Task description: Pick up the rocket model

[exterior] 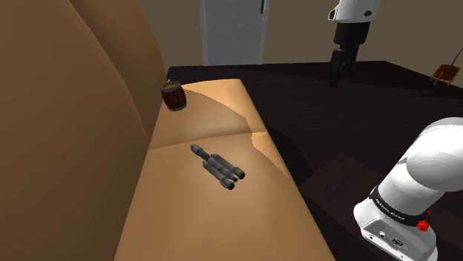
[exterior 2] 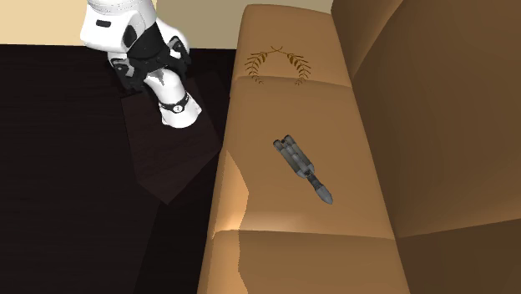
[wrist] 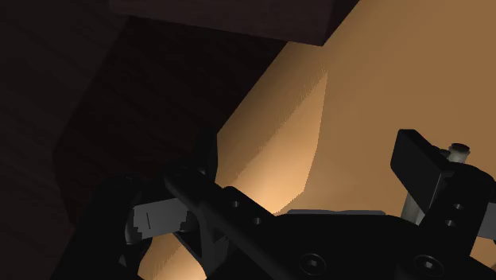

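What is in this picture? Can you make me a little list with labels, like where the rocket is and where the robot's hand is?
place: sofa, tan
target: rocket, grey, lying flat on the seat
nearby: mug, brown, upright on the seat, apart from the rocket
robot hand: gripper, black, up in the air, far from the rocket
robot base: stand, dark box beside the sofa
picked up yet: no
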